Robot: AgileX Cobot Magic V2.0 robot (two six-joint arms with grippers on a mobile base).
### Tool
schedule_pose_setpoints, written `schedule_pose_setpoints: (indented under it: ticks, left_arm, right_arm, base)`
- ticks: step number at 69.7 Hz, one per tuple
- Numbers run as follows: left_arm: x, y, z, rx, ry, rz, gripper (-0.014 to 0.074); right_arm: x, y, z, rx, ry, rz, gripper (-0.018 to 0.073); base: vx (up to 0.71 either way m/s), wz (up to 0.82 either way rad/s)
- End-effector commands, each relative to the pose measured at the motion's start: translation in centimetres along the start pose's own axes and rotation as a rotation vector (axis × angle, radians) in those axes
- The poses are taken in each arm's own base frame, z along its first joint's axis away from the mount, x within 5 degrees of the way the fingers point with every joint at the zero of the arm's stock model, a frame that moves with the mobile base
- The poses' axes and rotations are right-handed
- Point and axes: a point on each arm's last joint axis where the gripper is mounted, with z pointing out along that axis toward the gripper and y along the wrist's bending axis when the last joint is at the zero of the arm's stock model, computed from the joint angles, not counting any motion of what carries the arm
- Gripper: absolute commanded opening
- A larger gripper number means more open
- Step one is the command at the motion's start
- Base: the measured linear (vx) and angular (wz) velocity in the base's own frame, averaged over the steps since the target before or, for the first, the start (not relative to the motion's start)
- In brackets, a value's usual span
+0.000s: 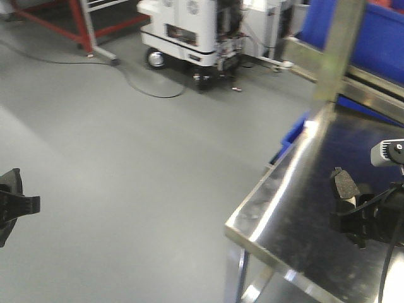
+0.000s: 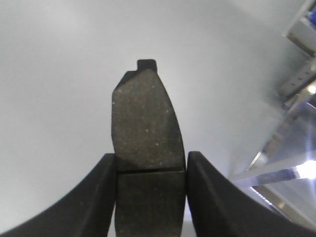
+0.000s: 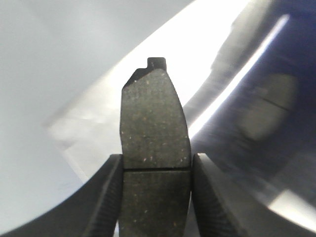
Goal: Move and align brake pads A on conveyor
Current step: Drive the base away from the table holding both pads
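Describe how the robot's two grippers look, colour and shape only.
The left gripper has two matte black fingers, smooth, broad at the base and curving in to narrow tips. The right gripper is the same black shape, with the same smooth surface. A pale grey camera unit sits by it in the front view. No markings show.

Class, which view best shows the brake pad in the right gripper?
Right wrist view: the brake pad fills it, groove clear, right gripper clamping it. Front view shows it small; left wrist view doesn't.
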Motion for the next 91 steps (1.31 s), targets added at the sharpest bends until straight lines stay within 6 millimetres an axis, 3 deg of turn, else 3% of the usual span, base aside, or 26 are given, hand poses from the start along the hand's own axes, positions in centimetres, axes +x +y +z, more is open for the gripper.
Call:
schedule_pose_setpoints:
  ticks: [1,91]
  left_arm:
    - [-1.24,-0.44,-0.95,0.039,-0.101,0.003,0.0132]
    - [-1.24,-0.44,-0.95,0.039,-0.101,0.003,0.0132]
  right_arm:
    - [-1.62,0.10,-0.81,-0.007,-0.115,-0.006,0.0013]
    - [-1.59,0.10,-0.81,-0.007,-0.112,-0.006,0.0013]
  base:
    - [-0.09,0.67]
    - [-0.01,0.46]
